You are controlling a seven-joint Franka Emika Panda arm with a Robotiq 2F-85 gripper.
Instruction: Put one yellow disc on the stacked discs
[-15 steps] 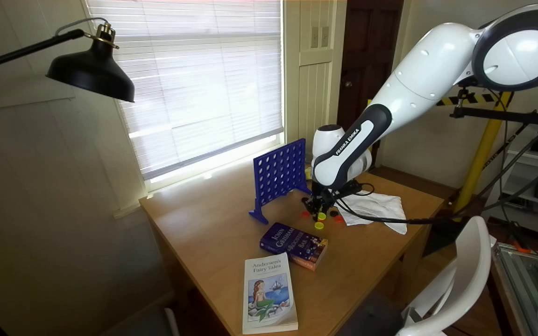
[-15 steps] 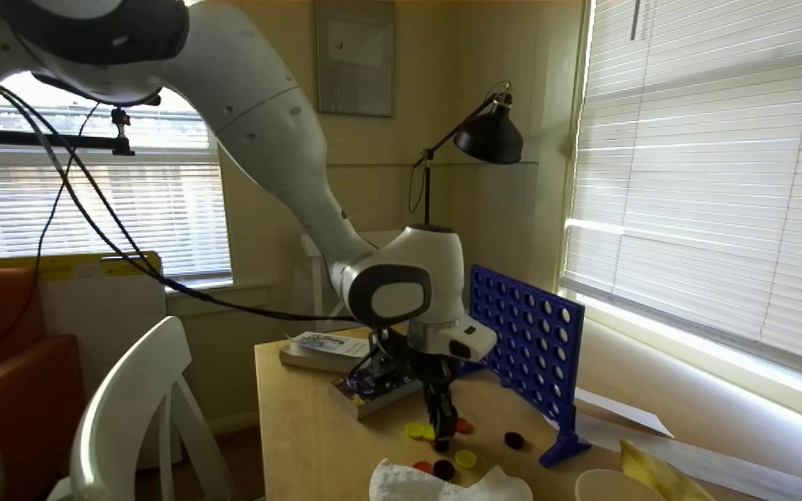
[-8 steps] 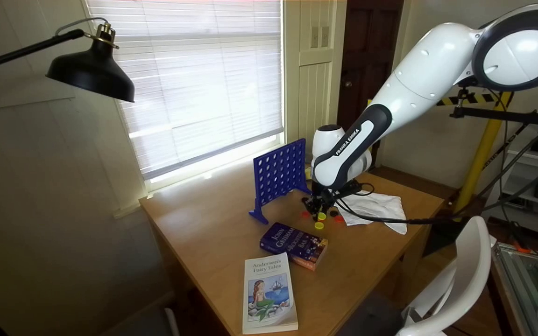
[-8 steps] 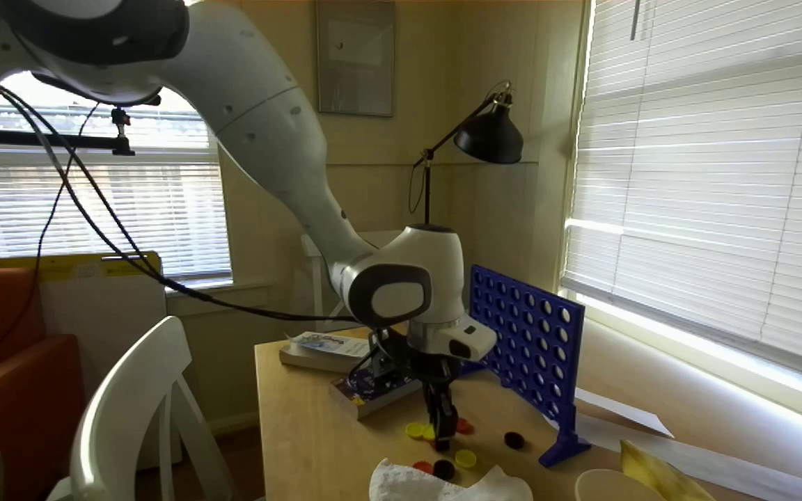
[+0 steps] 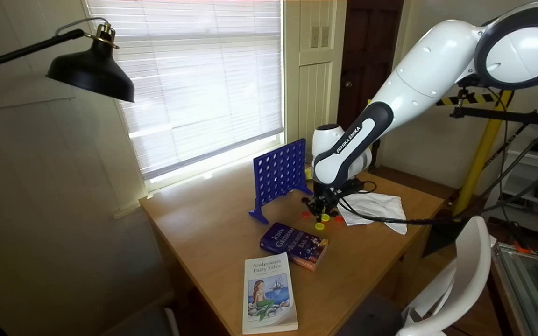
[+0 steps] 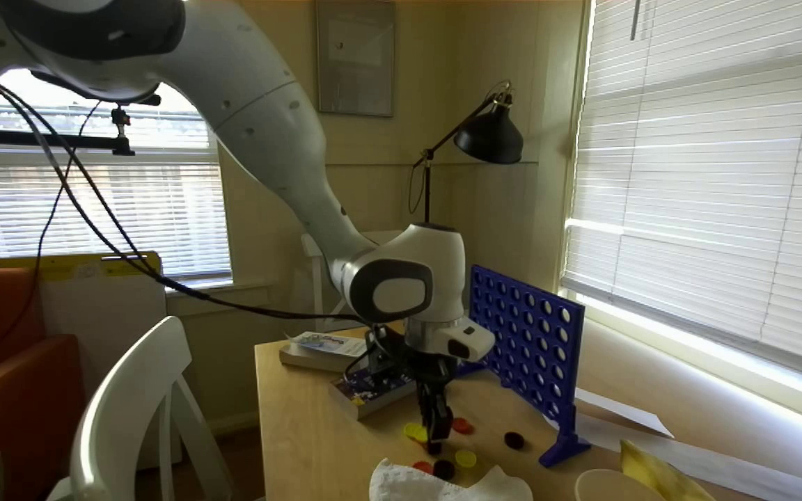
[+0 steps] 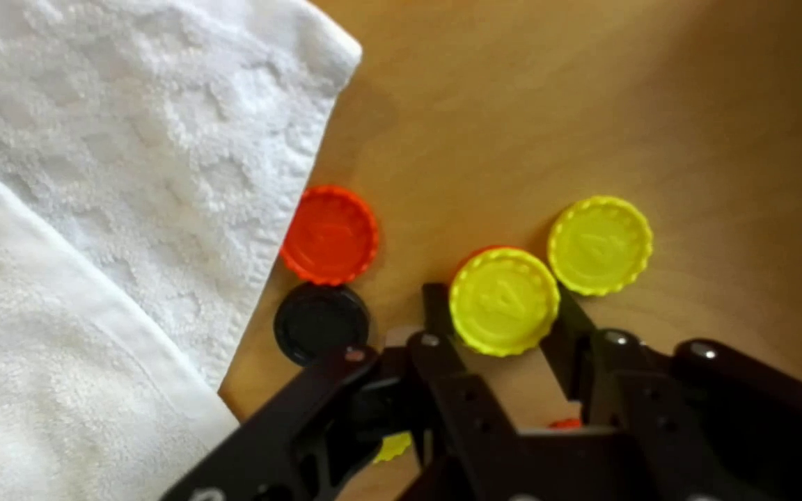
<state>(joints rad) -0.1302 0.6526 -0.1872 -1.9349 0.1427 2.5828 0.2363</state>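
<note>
- Gripping low over the table [image 7: 443,104], the claw [image 7: 503,309] is closed on a yellow disc [image 7: 505,299], touching it on either side.
- Right under that disc a red rim shows, part of the stacked discs [image 5: 325,218]; how many of them are pinched cannot be told.
- Just beside the pile, a loose yellow disc [image 7: 600,245] lies flat on the table.
- At the edge of the white cloth [image 7: 129,209], a red disc [image 7: 331,240] appears to touch a black disc [image 7: 321,321].
- Upright near the discs stands the blue grid [image 5: 279,173] in both exterior views.
</note>
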